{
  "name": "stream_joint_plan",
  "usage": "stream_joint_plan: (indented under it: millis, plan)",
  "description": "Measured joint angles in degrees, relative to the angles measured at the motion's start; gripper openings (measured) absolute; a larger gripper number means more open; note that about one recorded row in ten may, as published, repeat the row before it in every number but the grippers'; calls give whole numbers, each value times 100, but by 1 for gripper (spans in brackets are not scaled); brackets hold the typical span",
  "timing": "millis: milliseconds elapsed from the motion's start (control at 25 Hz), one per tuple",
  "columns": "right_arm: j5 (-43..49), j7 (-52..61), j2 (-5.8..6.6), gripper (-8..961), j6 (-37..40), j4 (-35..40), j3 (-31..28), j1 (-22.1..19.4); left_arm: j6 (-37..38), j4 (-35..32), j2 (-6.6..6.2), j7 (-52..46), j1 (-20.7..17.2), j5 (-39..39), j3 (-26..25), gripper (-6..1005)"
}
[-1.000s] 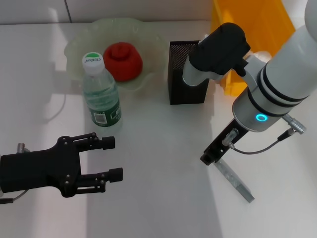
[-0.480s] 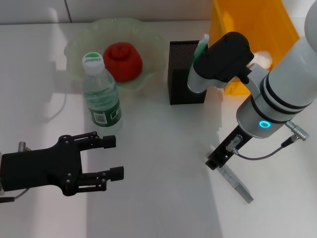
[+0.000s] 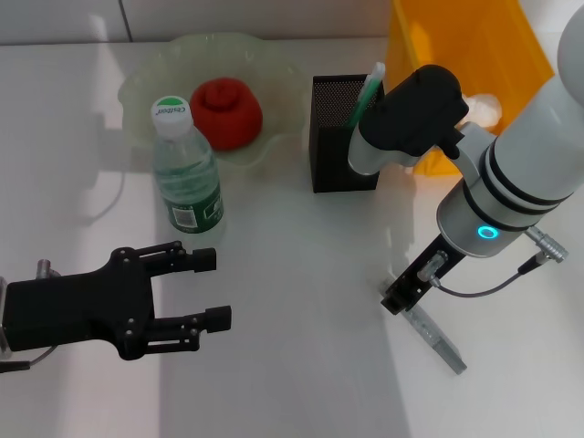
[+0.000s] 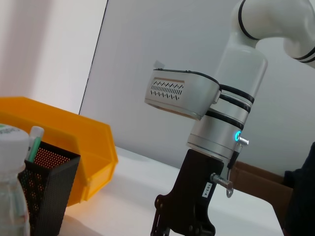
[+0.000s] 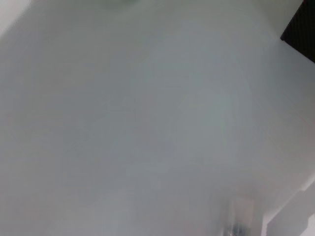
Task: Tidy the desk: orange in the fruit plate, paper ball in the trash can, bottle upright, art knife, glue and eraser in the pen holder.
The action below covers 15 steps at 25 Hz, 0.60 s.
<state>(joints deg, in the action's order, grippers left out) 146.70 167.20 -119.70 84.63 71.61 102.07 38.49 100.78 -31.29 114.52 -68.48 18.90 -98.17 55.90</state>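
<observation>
The trash can (image 3: 474, 55) sits at the table's (image 3: 301, 274) far right; the fruit plate (image 3: 146, 78) already cradles the orange (image 3: 226, 111); the bottle (image 3: 185, 169) stands upright beside it; the pen holder (image 3: 333, 137) holds a green-capped stick; the left end effector (image 3: 212, 289) hangs released, idle; the right end effector (image 3: 401, 294) hovers low over the art knife (image 3: 438, 340), grip I cannot tell.

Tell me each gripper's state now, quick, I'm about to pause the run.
Left gripper: open, holding nothing, well above the desk.
Right gripper: near the desk, cannot be told.
</observation>
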Motion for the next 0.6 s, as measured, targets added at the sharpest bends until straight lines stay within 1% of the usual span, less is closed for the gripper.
stream_joint_plan:
  millis: [360,440,600]
  plan:
    - [1,1,0,214,-106,-91,252,29,14,0,0,1,0,0,0,781]
    - [0,4,0,193,-106,-16,256,3,18,0,1,1,-1,0,0,781]
    - [0,14,18,164,-14,378,209,-134,35,-15,0,2,-22,3,0,781]
